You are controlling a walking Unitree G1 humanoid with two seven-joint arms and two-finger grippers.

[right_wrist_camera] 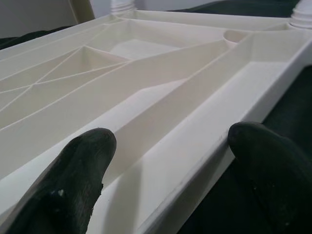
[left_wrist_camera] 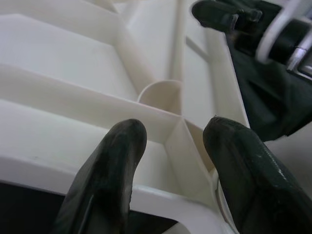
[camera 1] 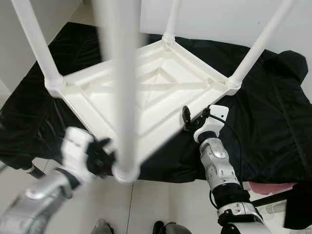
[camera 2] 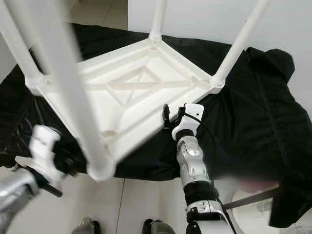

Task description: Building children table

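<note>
On black cloth (camera 1: 273,126), upturned ribbed white table (camera 1: 161,87), both arms' fingers (right_wrist_camera: 83,161) spread astride its rim.

Upturned table (camera 1: 161,87) on cloth (camera 1: 273,126), legs up, tools (camera 1: 187,119) at near edges.

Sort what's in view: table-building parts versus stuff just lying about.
Job: upside-down white tabletop; its four white legs; left gripper at the near corner; right gripper at the near edge.

Lying about: black cloth; pink item on the floor.
</note>
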